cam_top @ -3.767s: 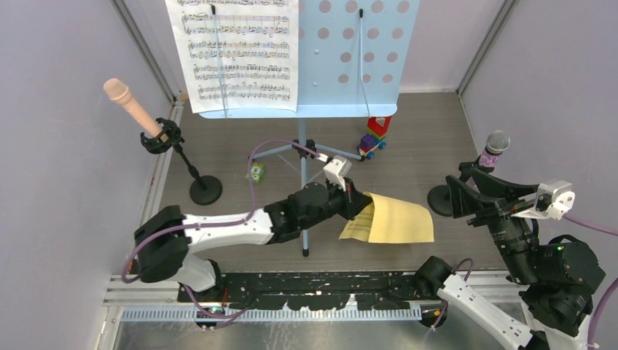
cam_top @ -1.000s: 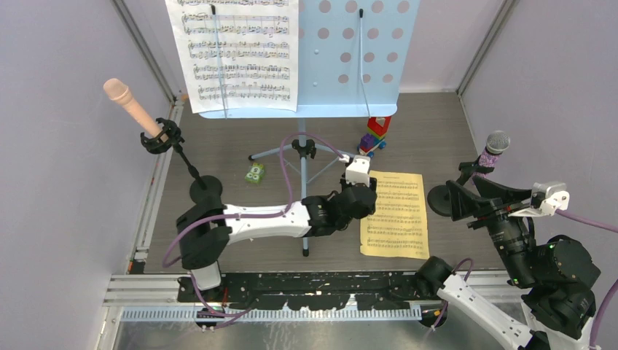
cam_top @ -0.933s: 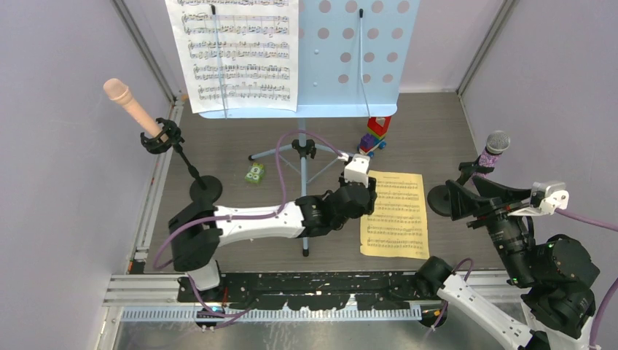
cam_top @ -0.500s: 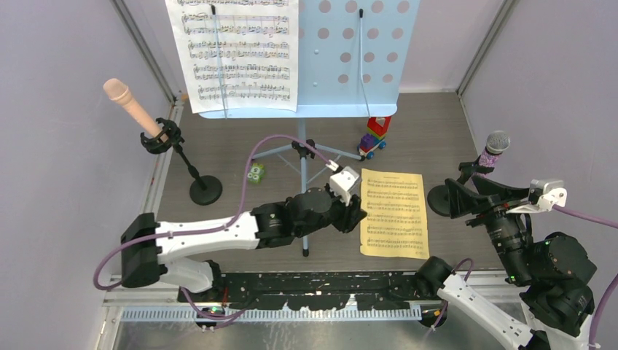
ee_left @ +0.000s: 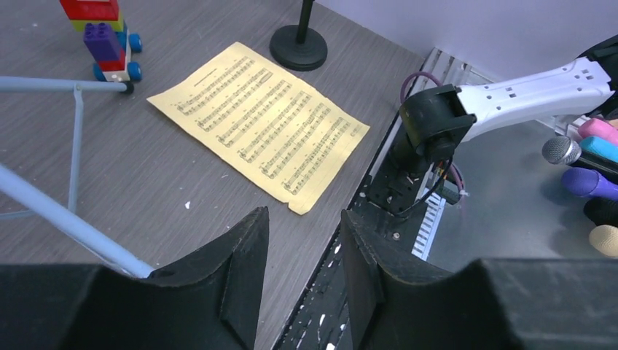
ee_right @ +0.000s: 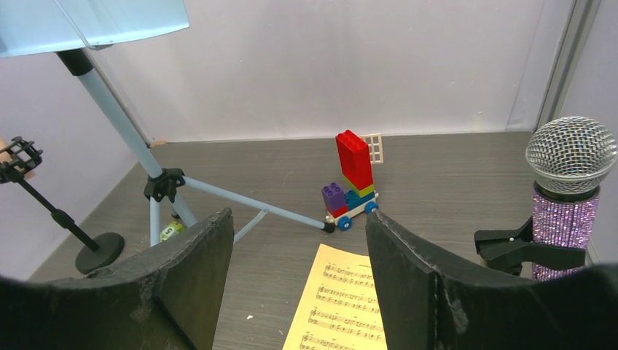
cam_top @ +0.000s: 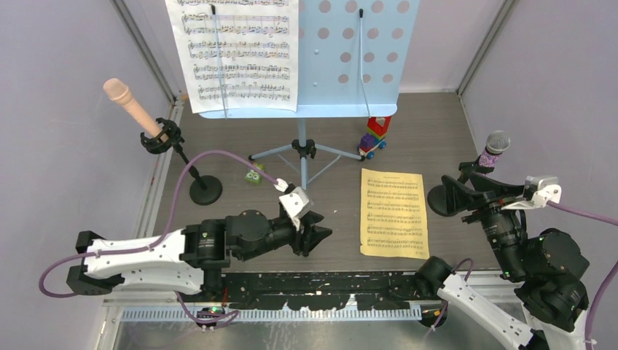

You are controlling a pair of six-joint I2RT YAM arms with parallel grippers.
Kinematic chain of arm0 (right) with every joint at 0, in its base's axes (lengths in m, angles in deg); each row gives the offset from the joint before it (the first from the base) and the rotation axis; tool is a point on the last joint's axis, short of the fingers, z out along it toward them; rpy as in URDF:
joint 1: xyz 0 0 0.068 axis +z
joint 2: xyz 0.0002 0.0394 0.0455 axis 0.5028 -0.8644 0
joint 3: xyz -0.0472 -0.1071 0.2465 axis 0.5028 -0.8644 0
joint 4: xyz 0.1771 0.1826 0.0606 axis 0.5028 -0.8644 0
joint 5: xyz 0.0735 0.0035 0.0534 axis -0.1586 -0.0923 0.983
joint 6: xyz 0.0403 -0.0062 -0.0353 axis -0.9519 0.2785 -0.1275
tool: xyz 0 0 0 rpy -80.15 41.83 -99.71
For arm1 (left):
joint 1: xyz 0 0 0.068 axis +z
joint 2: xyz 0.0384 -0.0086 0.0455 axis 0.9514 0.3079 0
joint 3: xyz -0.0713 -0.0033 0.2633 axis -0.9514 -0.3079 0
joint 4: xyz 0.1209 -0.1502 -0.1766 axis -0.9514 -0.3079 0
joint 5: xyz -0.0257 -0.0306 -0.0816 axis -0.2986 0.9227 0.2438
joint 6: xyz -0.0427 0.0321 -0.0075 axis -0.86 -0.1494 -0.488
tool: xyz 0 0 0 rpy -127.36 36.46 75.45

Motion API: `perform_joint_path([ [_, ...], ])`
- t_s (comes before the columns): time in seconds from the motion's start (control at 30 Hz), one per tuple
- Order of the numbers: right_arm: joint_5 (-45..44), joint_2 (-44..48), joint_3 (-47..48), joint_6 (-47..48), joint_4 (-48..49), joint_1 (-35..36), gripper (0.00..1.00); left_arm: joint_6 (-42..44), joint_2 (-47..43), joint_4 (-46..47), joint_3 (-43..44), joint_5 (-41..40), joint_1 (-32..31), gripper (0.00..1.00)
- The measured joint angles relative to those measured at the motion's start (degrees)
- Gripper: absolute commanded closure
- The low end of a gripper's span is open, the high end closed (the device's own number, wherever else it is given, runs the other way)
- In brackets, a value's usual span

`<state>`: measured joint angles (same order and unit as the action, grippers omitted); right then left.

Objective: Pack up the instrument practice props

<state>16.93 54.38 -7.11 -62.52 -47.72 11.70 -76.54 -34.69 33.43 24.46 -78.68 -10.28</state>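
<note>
From where I stand there is one pale-blue music rack (cam_top: 350, 51) at the back on its tripod, carrying one white score sheet (cam_top: 237, 55), while the one yellow score sheet (cam_top: 394, 213) lies flat on the floor between the two arms. Two black mic holders are upright: the left holder (cam_top: 205, 189) carries the peach microphone (cam_top: 130, 102) and the right holder (cam_top: 439, 198) the purple microphone (cam_top: 494, 148), with one toy brick car (cam_top: 374, 137) and one green block (cam_top: 253, 175) near the tripod legs. The left gripper (ee_left: 304, 217) hangs near the table's front edge and the right gripper (ee_right: 299, 217) beside the purple microphone, each with fingers spread and nothing between them.
</note>
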Motion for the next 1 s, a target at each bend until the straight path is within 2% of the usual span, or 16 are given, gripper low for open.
perform_joint_path([
  [0.2,0.6,-1.4,-0.9,-0.4,0.6,0.0,0.28,2.4,-0.4,-4.3,3.7,-3.3,-2.5,0.59],
  [0.37,1.4,-2.5,-0.7,-0.6,0.9,0.0,0.28,7.0,3.5,-8.0,12.3,-5.3,-3.0,0.59],
  [0.8,4.3,-6.6,0.7,-1.7,0.8,0.0,0.25,24.3,19.3,-16.4,44.5,-9.4,-3.0,0.6],
  [1.0,5.8,-9.1,2.1,-2.1,0.7,0.0,0.24,28.0,28.0,-22.5,58.0,-6.3,1.4,0.61],
])
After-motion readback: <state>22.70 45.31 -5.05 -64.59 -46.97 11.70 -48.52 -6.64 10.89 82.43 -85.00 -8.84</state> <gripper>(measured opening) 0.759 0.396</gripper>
